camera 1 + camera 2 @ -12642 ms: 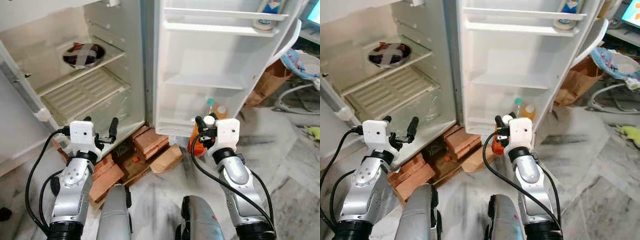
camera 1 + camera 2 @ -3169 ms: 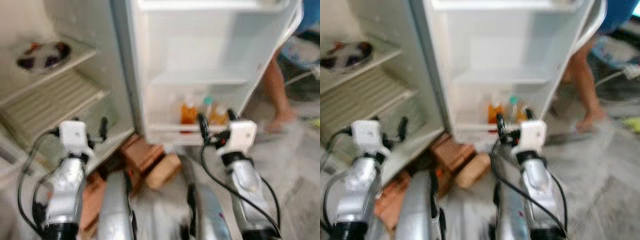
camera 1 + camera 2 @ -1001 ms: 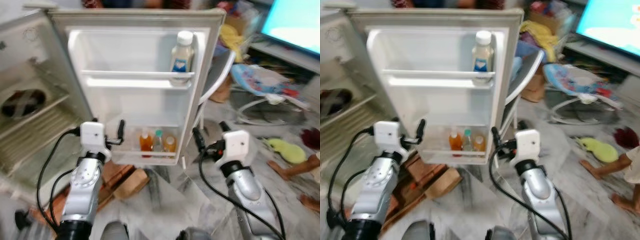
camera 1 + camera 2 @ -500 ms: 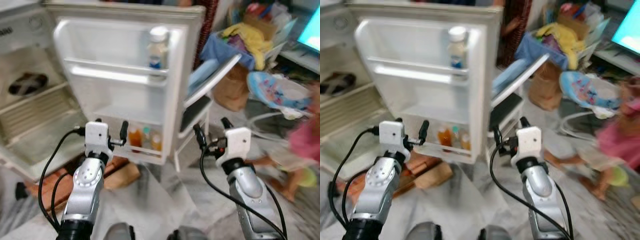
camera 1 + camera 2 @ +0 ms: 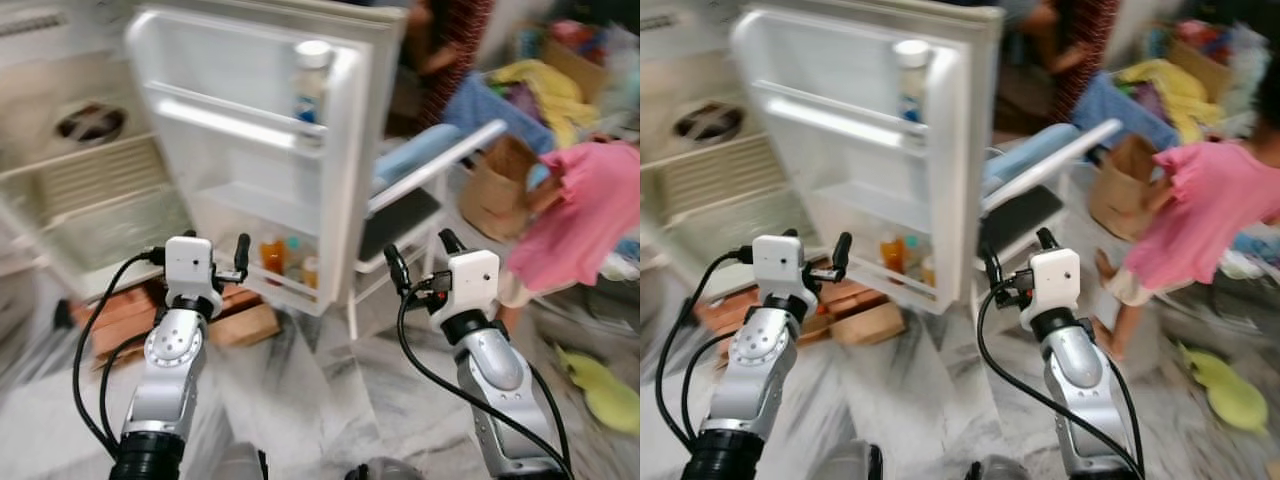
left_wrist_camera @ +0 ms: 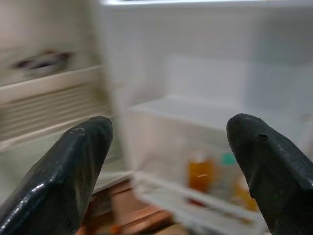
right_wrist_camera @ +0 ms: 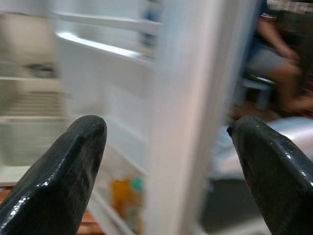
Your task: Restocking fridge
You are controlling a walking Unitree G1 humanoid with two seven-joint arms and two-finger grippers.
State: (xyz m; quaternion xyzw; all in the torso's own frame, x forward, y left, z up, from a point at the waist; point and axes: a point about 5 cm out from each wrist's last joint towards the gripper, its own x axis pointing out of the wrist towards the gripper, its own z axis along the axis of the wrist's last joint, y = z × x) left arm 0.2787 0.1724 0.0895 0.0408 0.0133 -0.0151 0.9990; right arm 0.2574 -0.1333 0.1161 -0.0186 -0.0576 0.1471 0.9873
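Note:
The fridge stands open, its door swung towards me. On the door's bottom shelf stand an orange bottle, a green-capped bottle and a second orange bottle. A white bottle sits on the upper door shelf. Inside, a dark bowl rests on a shelf. My left gripper is raised in front of the door's lower shelf, open and empty. My right gripper is held up beside the door's outer edge, open and empty. The left wrist view looks at the orange bottle between its fingers.
A child in a pink dress stands close at the right. A folding chair sits just behind the door. Bricks and a wood block lie under the fridge. A paper bag and a yellow-green toy are further right.
The orange bottle that my right gripper held at first now stands on the door's bottom shelf. The camera has backed off and turned. The child in pink has come nearer at the right.

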